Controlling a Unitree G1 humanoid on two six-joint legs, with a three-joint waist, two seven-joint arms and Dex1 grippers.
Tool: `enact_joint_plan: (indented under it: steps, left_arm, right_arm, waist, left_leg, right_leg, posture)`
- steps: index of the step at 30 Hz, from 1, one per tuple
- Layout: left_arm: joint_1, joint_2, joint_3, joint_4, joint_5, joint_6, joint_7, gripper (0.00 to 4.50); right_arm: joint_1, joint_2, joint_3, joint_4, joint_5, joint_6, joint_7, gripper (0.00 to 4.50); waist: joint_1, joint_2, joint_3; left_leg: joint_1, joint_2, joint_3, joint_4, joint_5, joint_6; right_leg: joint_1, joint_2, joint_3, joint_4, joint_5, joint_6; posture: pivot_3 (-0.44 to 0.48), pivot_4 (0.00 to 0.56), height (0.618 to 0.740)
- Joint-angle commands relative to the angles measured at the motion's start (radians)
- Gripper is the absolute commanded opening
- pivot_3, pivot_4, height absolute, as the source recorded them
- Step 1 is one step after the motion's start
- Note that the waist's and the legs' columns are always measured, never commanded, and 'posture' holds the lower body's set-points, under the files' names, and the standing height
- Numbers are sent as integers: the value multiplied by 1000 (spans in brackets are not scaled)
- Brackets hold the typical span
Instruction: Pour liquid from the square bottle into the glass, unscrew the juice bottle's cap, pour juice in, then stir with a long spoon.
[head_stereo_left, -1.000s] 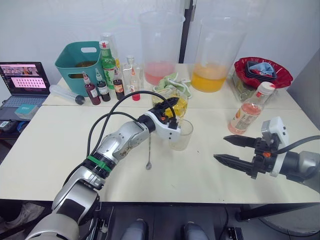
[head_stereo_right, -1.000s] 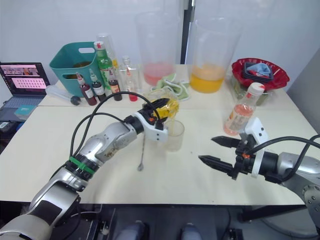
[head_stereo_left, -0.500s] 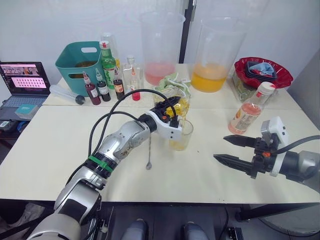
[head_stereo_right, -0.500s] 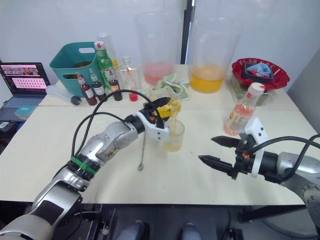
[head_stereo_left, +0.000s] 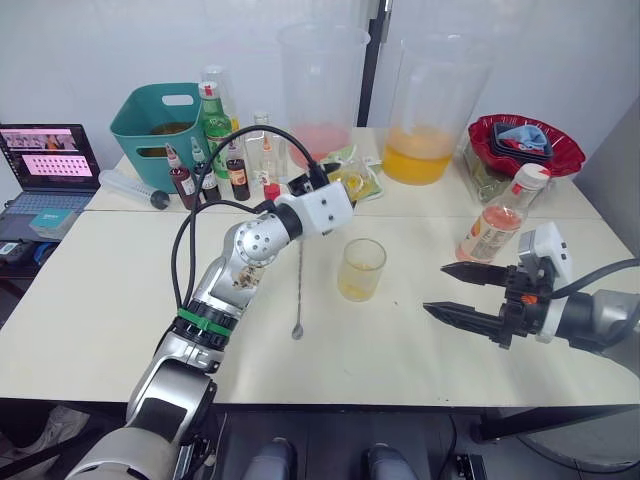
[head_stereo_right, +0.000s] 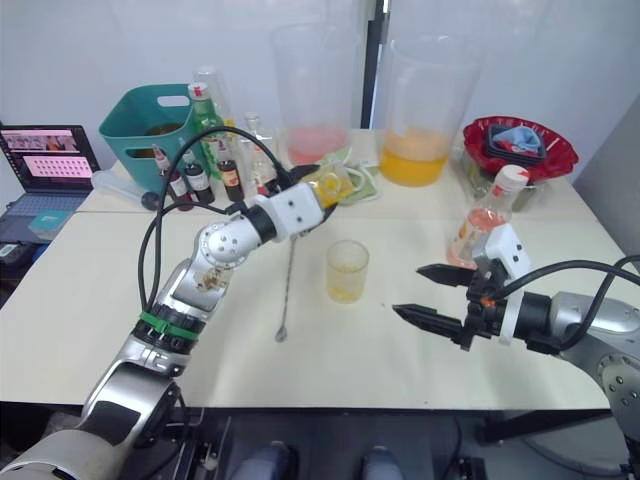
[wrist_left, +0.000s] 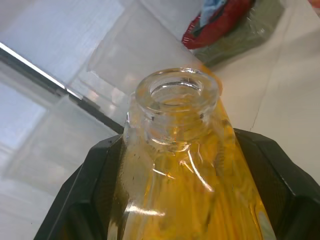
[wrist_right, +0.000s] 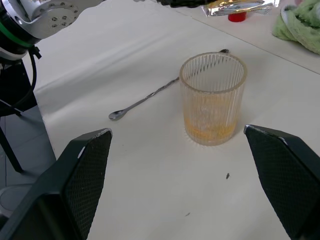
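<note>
My left gripper (head_stereo_left: 338, 186) is shut on the square bottle (head_stereo_left: 356, 183), which holds yellow liquid. It hangs in the air behind and to the left of the glass (head_stereo_left: 361, 269). In the left wrist view the bottle's open mouth (wrist_left: 177, 94) sits between the black fingers (wrist_left: 95, 190). The ribbed glass (wrist_right: 213, 97) stands on the table with a little yellow liquid at its bottom. A long spoon (head_stereo_left: 298, 290) lies flat just left of it. The juice bottle (head_stereo_left: 497, 225), pinkish with a white cap, stands at the right. In front of it my right gripper (head_stereo_left: 434, 287) is open and holds nothing.
Along the back of the table stand a teal basket (head_stereo_left: 155, 120), a green bottle (head_stereo_left: 213, 125), several small sauce bottles (head_stereo_left: 205, 175), two big plastic pitchers (head_stereo_left: 322, 90) (head_stereo_left: 435, 105), a green cloth (head_stereo_left: 348, 160) and a red bowl (head_stereo_left: 525, 140). A laptop (head_stereo_left: 45, 160) sits at far left.
The left gripper has lifted the square bottle up and back, away from over the glass. The glass now holds some yellow liquid. The right gripper has barely moved.
</note>
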Motion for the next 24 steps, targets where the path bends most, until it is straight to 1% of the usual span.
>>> enact_joint_plan:
  steps: [1,5,12,14,20,24]
  left_arm:
    - [-19,-23,155,-75,-164,174,19,2775]
    - [7,-7,231,-70,-211,315,68,2775]
    - [35,-13,329,-45,-274,395,160,2775]
    - [52,-29,370,-26,-315,399,179,2775]
    - [86,-27,393,29,-342,367,210,2775]
    - [99,-29,384,47,-353,354,219,2775]
  right_arm:
    - [-38,-19,5,1,0,-8,18,4473]
    - [-57,-19,21,15,-8,-12,40,4473]
    - [-91,-10,50,31,-14,-12,56,4473]
    - [-104,-6,62,35,-13,-11,57,4473]
    - [-138,10,79,37,-15,-10,35,4473]
    - [-164,19,83,26,3,8,15,4473]
  waist:
    - [-2,0,0]
    - [-11,0,0]
    - [-2,0,0]
    - [2,0,0]
    - [2,0,0]
    - [4,0,0]
  left_leg:
    - [0,0,0,1,0,0]
    - [0,0,-1,3,0,0]
    - [-1,0,-1,5,0,0]
    - [-1,-1,-1,5,0,0]
    - [0,-1,-2,5,0,0]
    - [0,-1,-2,5,0,0]
  right_leg:
    - [0,0,0,1,0,0]
    - [1,1,0,1,0,0]
    - [1,0,0,1,0,1]
    - [1,0,0,1,1,1]
    - [2,0,0,1,1,1]
    - [1,-1,0,1,1,1]
  posture:
    - [0,150,740]
    - [0,150,740]
    - [0,150,740]
    - [0,150,740]
    - [0,150,740]
    - [0,150,740]
